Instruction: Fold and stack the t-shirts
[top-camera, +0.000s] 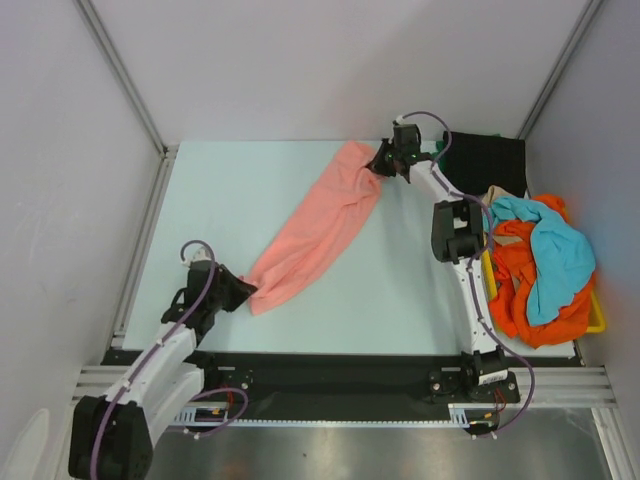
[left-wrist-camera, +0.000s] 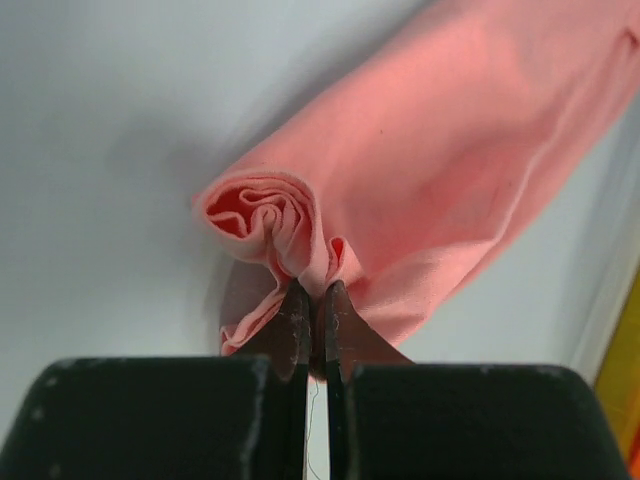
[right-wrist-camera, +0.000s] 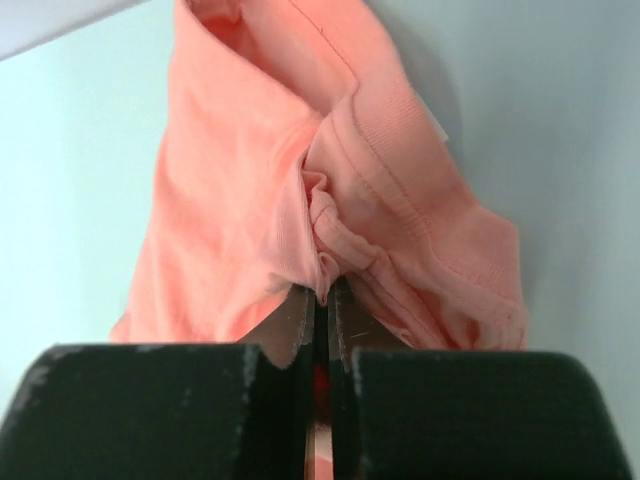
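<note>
Left hand (top-camera: 246, 290) is clamped on the bunched near end of the pink shirt (top-camera: 315, 225), which lies roped diagonally across the bench (top-camera: 220, 200). Right hand (top-camera: 379, 164) pinches its far end. Both bites look thin: a pull apart could slip one, leaving the shirt twisted.

Your pale table (top-camera: 240, 200) carries the salmon pink t-shirt (top-camera: 320, 225), drawn out in a long diagonal band across its middle. Right of that shirt, at the far corner, you've got a black t-shirt (top-camera: 492, 160) lying flat, and nearer along the right edge sits the yellow tray (top-camera: 596, 320)
</note>
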